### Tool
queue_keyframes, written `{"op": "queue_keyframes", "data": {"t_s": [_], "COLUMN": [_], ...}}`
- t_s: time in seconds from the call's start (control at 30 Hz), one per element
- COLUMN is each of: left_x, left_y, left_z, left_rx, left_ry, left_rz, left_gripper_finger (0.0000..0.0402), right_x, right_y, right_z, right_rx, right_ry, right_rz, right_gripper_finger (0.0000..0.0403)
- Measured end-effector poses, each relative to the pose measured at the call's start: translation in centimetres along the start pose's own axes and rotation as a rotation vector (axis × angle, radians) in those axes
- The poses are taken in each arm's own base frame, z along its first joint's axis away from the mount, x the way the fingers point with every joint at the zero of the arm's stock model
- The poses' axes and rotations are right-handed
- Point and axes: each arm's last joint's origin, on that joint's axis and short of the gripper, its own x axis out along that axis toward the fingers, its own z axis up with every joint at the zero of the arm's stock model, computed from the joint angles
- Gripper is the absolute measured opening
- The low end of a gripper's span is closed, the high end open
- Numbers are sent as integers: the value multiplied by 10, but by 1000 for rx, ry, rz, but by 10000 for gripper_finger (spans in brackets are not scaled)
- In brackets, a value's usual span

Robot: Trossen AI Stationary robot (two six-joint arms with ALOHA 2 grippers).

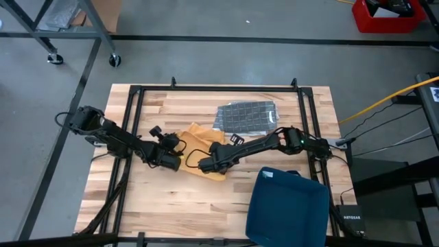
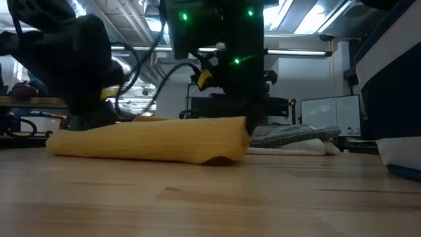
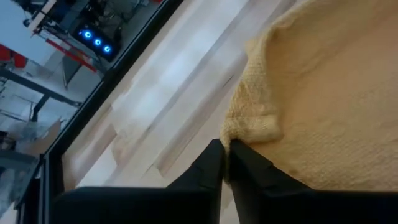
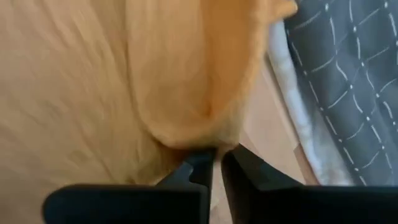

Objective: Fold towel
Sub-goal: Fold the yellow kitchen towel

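High view: left gripper (image 1: 171,159) and right gripper (image 1: 206,163) both pinch yellow towel (image 1: 199,137) corners; next, carry them toward twelve o'clock.

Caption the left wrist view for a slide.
Left gripper pinches a corner of the yellow towel on the wooden table.

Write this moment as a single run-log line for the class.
stage: gripping | left gripper: shut on yellow towel corner | right gripper: shut on towel edge | grey cloth: beside, untouched
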Motion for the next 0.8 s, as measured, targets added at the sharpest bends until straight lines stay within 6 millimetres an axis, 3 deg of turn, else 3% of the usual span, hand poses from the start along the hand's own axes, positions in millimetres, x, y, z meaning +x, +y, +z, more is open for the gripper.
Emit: {"op": "queue_keyframes", "data": {"t_s": [0.27,0.47,0.67,0.8], "left_x": [10,16,20,17], "left_y": [4,7,11,15], "left_z": [-6,-5,-3,6], "left_rx": [12,-109,-185,-111], "left_ry": [41,58,68,57], "left_rz": [1,28,55,44], "left_gripper_finger": [63,110,122,123], "right_x": [15,18,17,16], "right_y": [1,2,1,-5], "right_z": [-10,-13,-17,-22], "right_rx": [-28,-31,-41,-76], "right_ry": [75,95,161,243], "right_rz": [-11,-7,12,-12], "right_gripper_finger": [107,158,156,145]}}
